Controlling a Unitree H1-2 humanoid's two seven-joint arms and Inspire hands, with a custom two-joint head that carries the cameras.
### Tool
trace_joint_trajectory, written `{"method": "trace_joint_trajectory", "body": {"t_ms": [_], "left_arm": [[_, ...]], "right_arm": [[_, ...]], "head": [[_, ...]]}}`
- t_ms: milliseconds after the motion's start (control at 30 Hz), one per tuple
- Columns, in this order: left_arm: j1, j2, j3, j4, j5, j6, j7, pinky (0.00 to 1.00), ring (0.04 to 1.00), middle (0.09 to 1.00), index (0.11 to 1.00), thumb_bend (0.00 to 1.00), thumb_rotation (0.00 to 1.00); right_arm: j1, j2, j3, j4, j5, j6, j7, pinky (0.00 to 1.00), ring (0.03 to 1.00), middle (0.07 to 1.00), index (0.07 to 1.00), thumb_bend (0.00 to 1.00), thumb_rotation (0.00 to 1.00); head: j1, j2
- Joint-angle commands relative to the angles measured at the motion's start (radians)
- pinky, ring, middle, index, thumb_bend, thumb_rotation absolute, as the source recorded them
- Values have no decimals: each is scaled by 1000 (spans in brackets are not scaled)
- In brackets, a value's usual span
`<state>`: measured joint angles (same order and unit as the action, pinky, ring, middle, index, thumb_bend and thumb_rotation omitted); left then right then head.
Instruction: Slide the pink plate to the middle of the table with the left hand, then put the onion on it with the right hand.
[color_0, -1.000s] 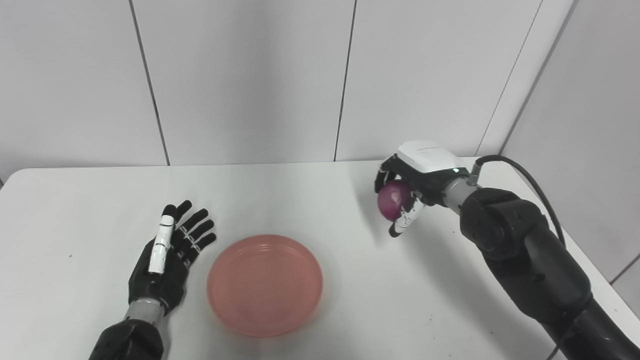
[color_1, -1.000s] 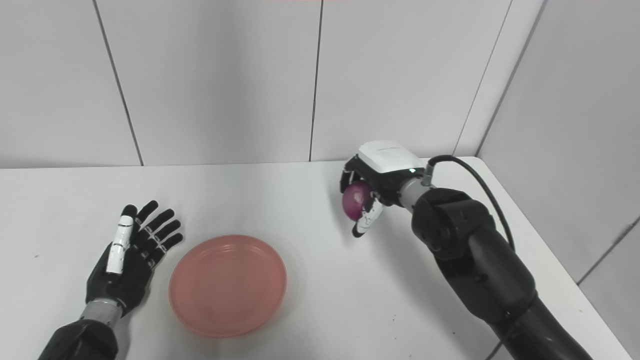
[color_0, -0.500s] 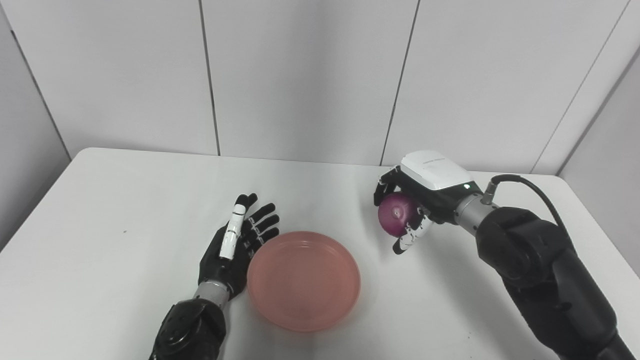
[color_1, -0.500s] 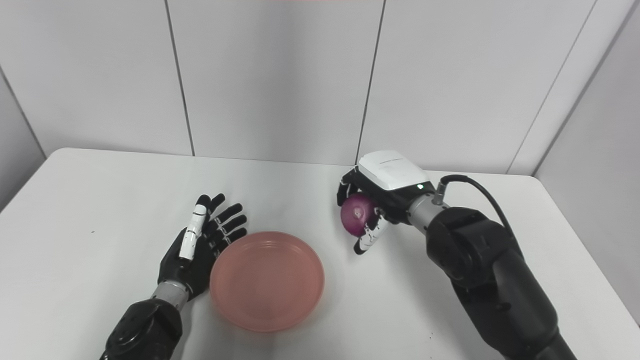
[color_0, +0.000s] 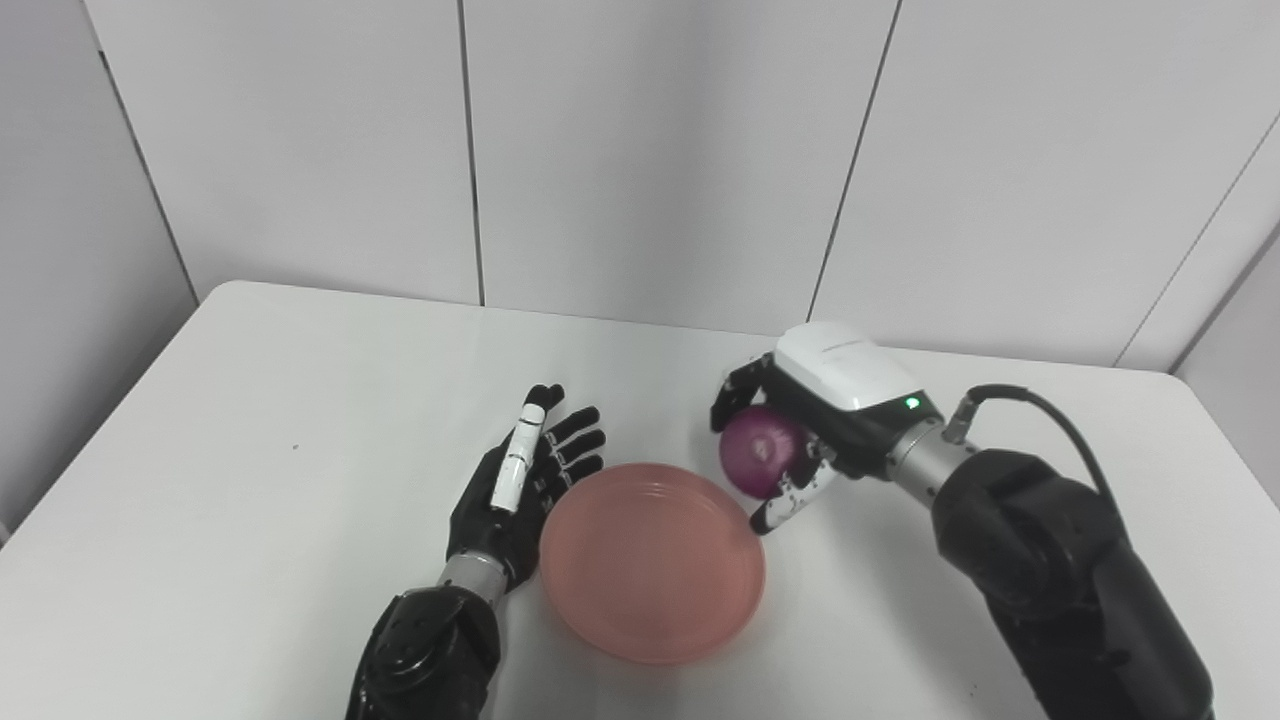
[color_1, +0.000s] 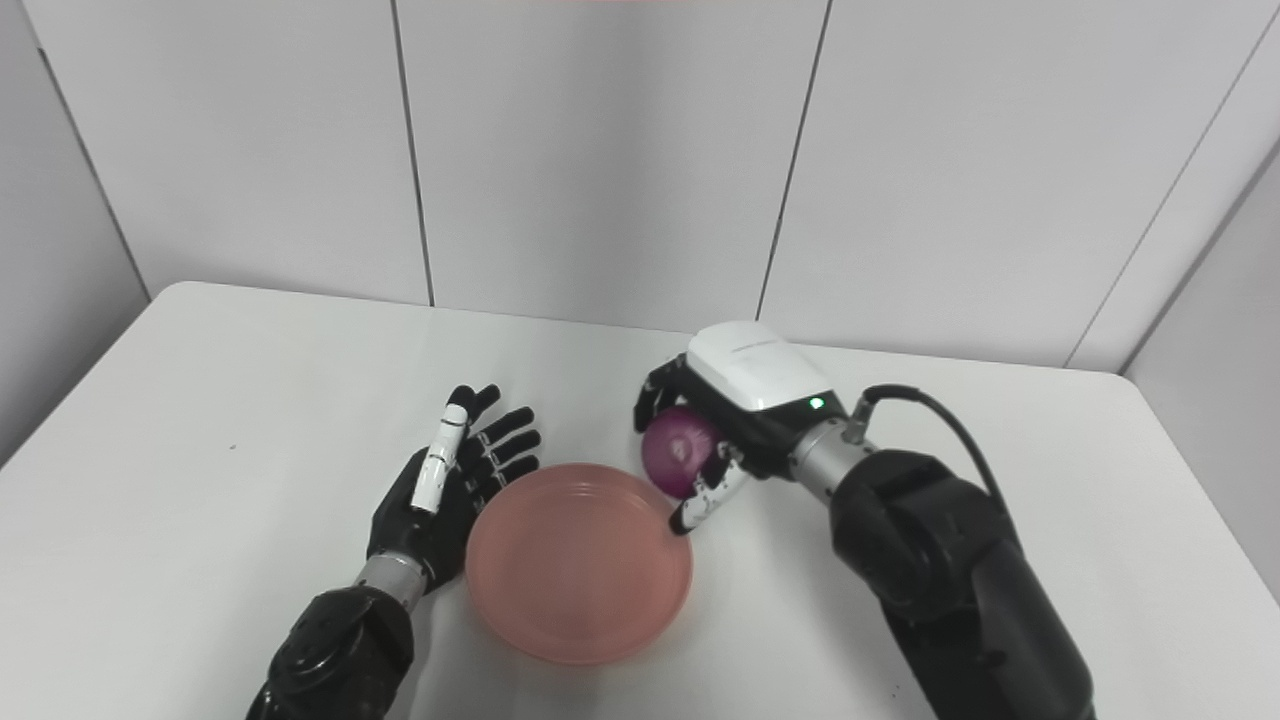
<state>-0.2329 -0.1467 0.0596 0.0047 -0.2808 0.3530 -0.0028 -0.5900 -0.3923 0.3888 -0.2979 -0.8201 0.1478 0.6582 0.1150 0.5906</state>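
The pink plate (color_0: 653, 560) lies near the middle of the white table (color_0: 250, 400). My left hand (color_0: 525, 482) rests open on the table against the plate's left rim, fingers spread and pointing away from me. My right hand (color_0: 815, 415) is shut on the purple onion (color_0: 756, 464), holding it in the air just above the plate's right rim. The thumb tip hangs over the plate's edge. In the right eye view the onion (color_1: 678, 463) and plate (color_1: 578, 576) show the same arrangement.
Grey wall panels (color_0: 650, 150) stand behind the table's far edge. A black cable (color_0: 1040, 410) loops off my right wrist. The table's right edge runs close to my right arm.
The camera has swung left, shifting the whole picture. My right hand has carried the onion leftward to the plate's right rim. My left hand now lies against the plate's left rim.
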Motion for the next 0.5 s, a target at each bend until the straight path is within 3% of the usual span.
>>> {"method": "trace_joint_trajectory", "body": {"t_ms": [0, 167, 233, 300, 400, 467], "left_arm": [[-7, -9, -8, -13, 8, -14, 2, 812, 792, 793, 900, 598, 784], [-5, -10, -15, -3, 22, -33, 2, 790, 781, 784, 892, 608, 781], [-4, -12, -13, -2, 24, -33, 3, 796, 784, 782, 886, 607, 778], [-4, -14, -11, -3, 23, -32, 3, 812, 789, 785, 889, 598, 781], [-3, -15, -9, -3, 22, -34, 3, 806, 787, 784, 888, 603, 774], [-3, -15, -7, -2, 20, -35, 3, 807, 792, 792, 893, 608, 778]], "right_arm": [[-33, 7, -8, -33, 4, -40, -29, 364, 419, 498, 504, 517, 0], [-30, 44, 38, 11, 3, -97, -62, 363, 411, 486, 515, 516, 0], [-35, 55, 61, 23, 6, -107, -56, 342, 443, 493, 475, 519, 0], [-42, 67, 81, 36, 0, -106, -41, 417, 472, 507, 447, 518, 0], [-54, 88, 102, 51, -18, -82, -17, 447, 476, 517, 444, 517, 0], [-59, 108, 110, 62, -35, -70, -8, 368, 433, 503, 485, 518, 0]], "head": [[1, -1], [11, 0], [13, -1], [13, 0], [10, 1], [6, 2]]}}
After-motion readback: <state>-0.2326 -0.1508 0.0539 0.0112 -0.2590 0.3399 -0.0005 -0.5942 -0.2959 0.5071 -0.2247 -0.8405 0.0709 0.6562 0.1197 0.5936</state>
